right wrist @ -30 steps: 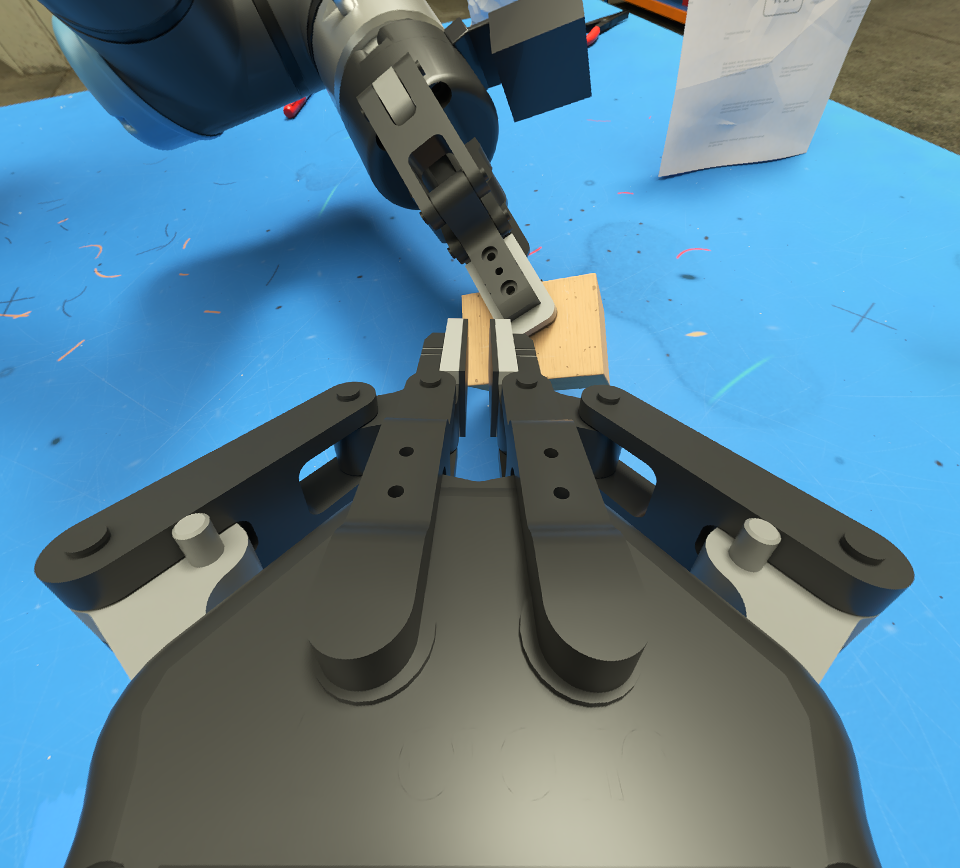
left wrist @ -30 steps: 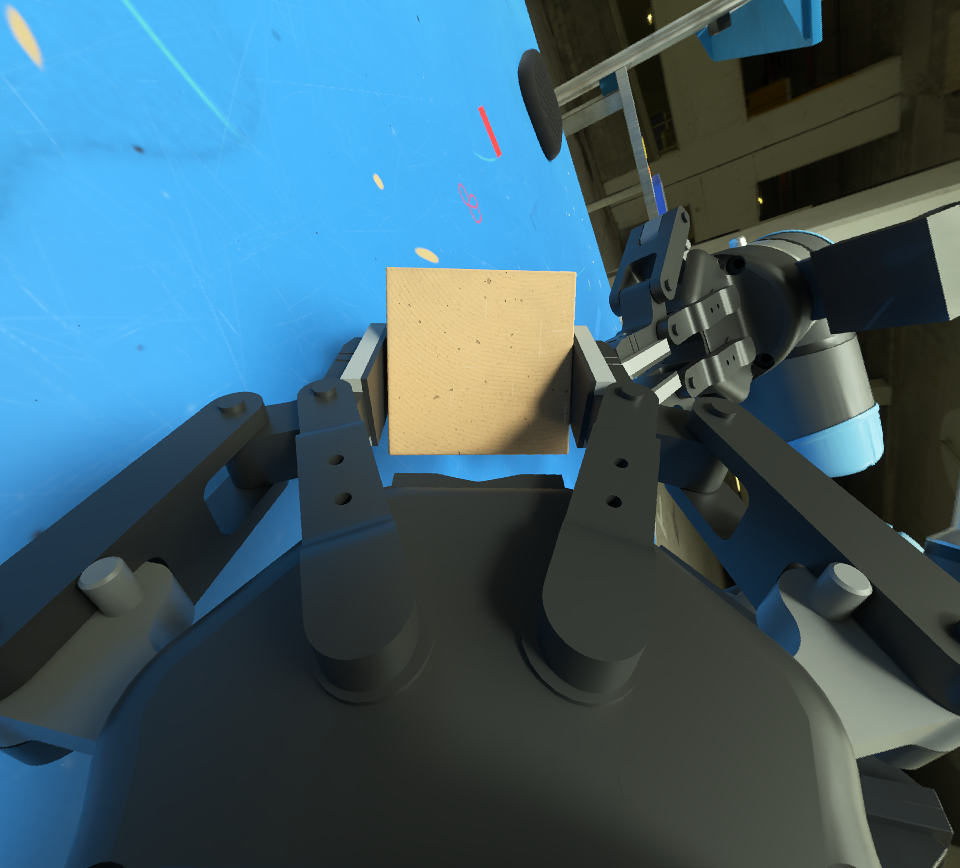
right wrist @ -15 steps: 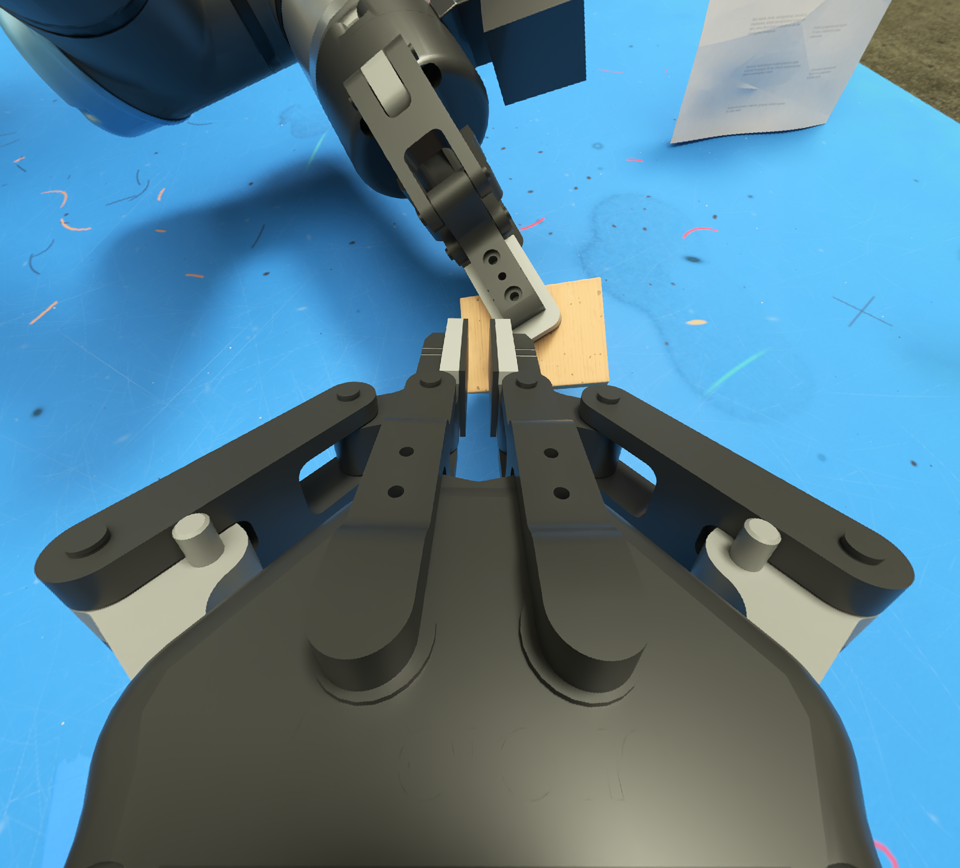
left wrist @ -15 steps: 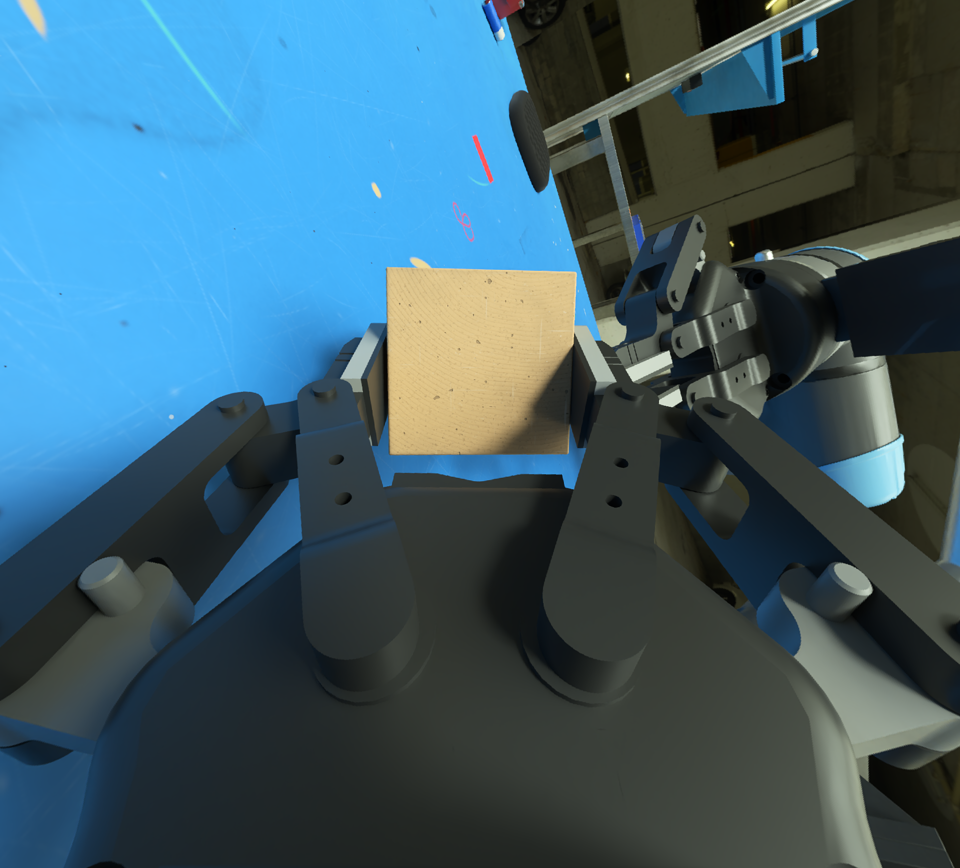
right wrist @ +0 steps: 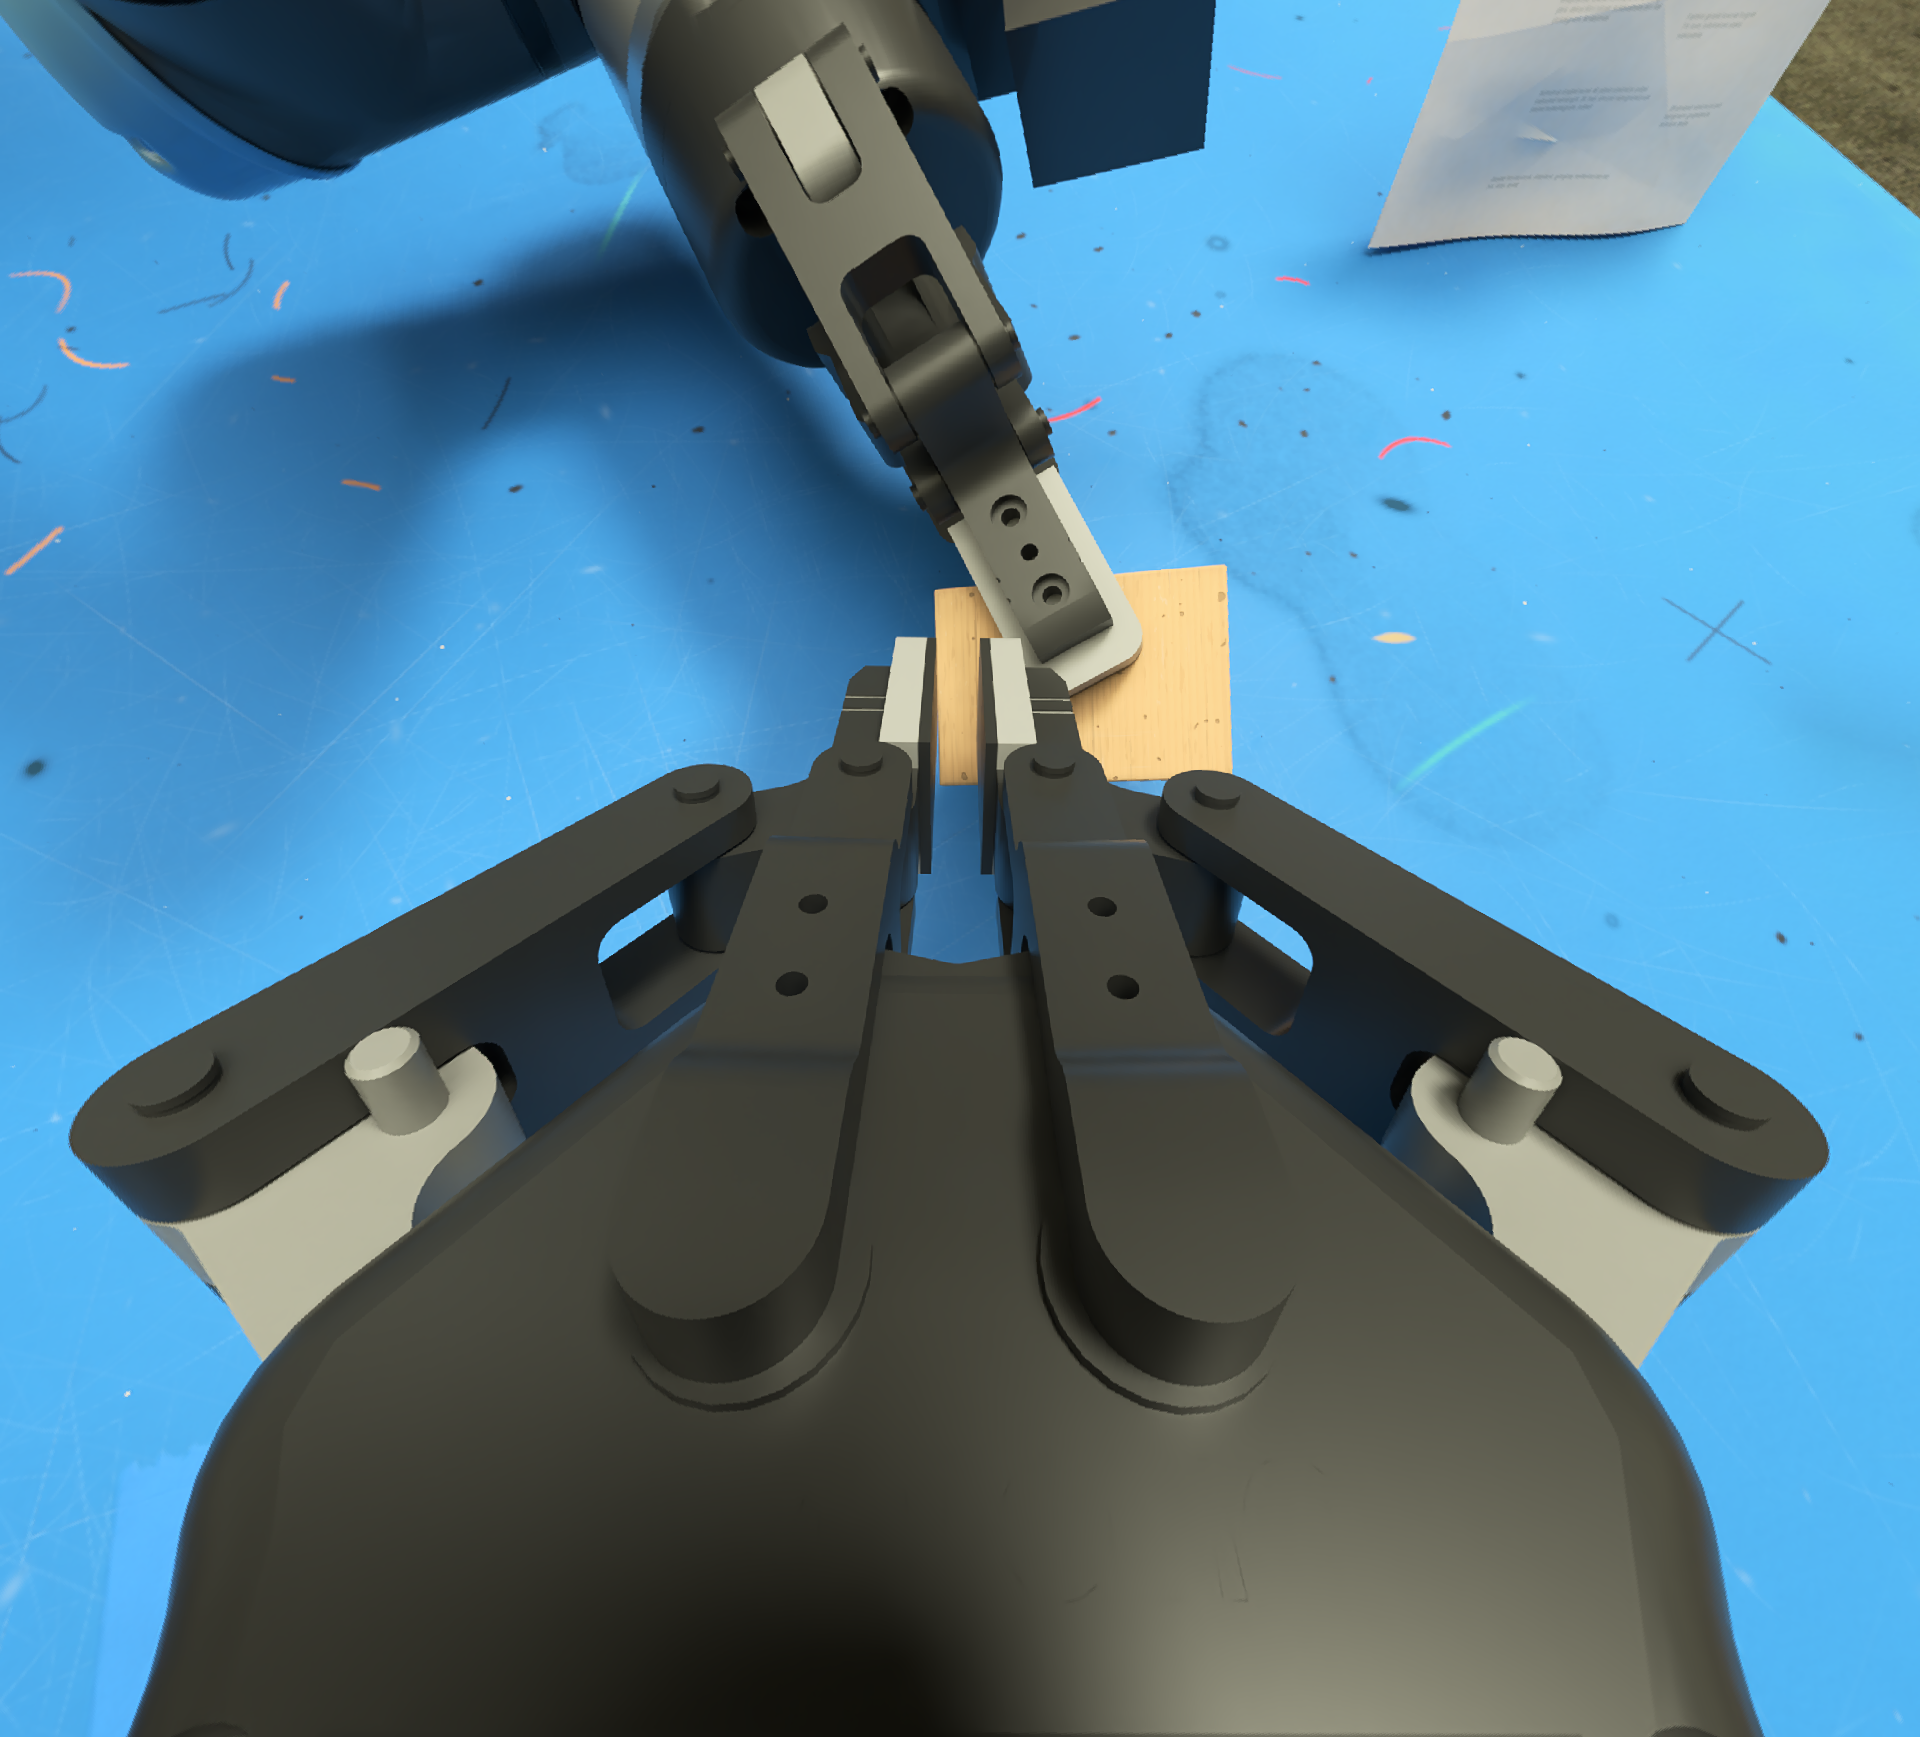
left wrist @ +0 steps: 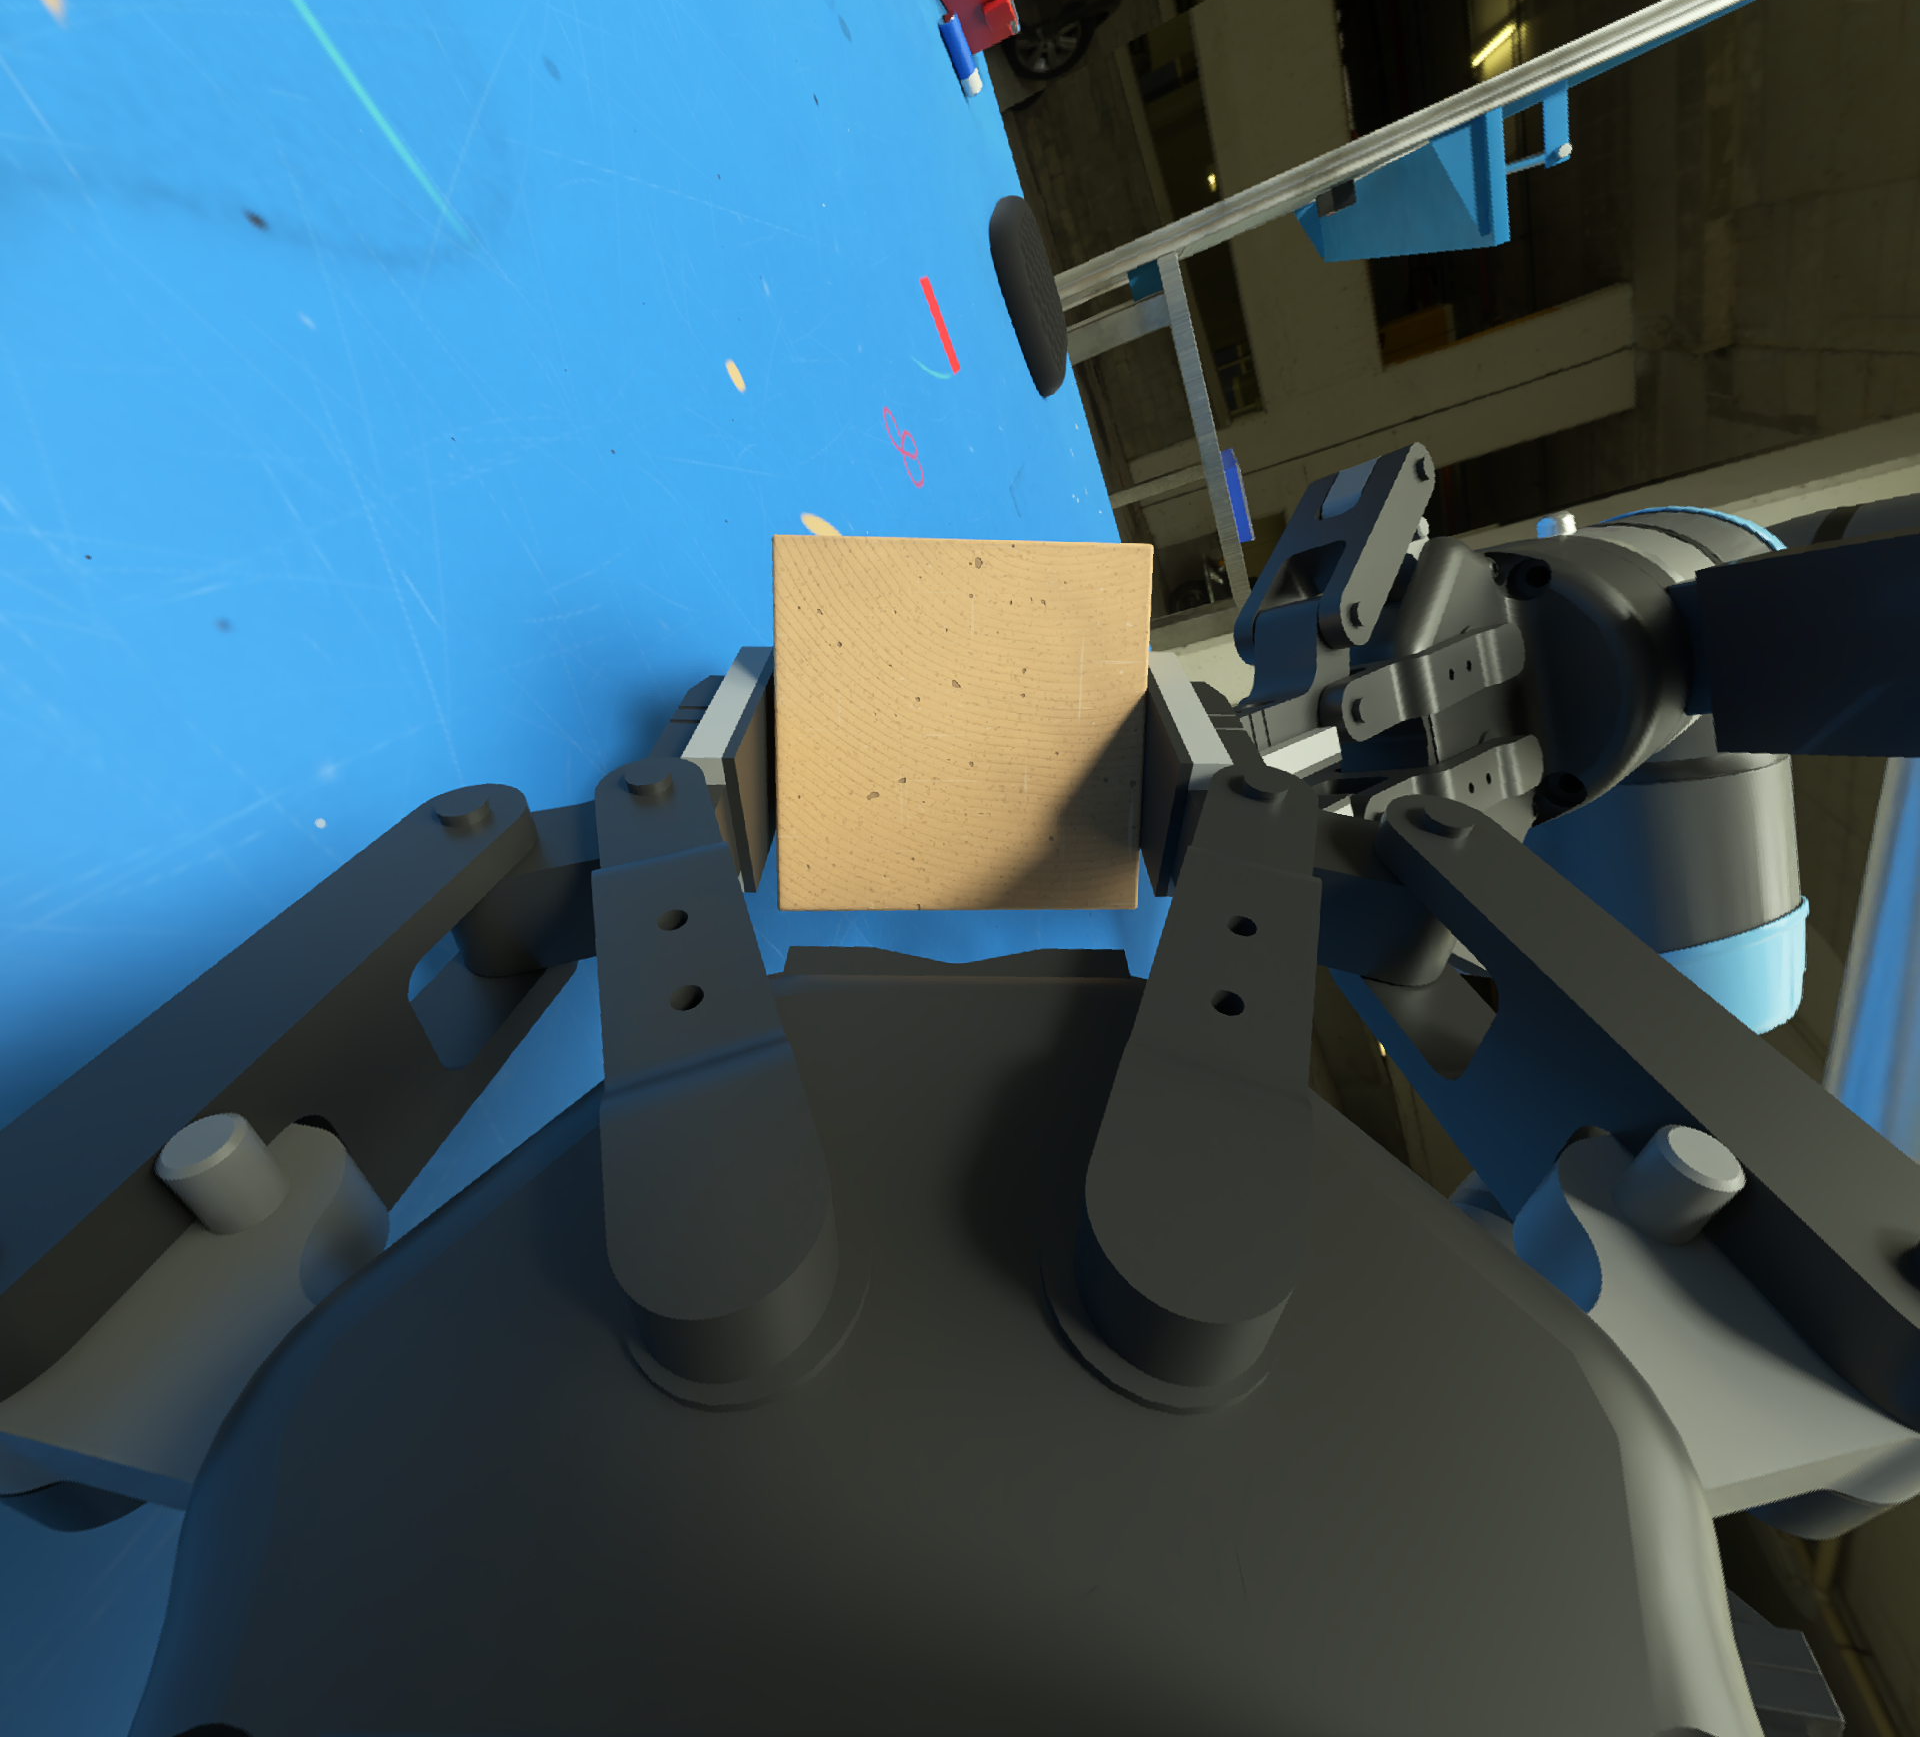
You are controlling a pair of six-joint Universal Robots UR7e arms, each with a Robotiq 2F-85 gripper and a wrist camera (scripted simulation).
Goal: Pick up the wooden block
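Left wrist view: wooden block (left wrist: 961, 721) between jaws

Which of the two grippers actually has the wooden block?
The left gripper: its pads clamp the wooden block on both sides. The right gripper holds nothing, jaws nearly closed.

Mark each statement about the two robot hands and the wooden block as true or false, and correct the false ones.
1. The left hand is shut on the wooden block, one finger on each of two opposite sides. True.
2. The right hand holds a red screwdriver. False: it holds nothing, and its fingers stand close together with a narrow gap.
3. The table is blue and scuffed with marks. True.
4. A white printed sheet lies flat under the block. False: it stands upright near the far right table edge, apart from the block.
5. Both hands grip the block together. False: only the left one does.
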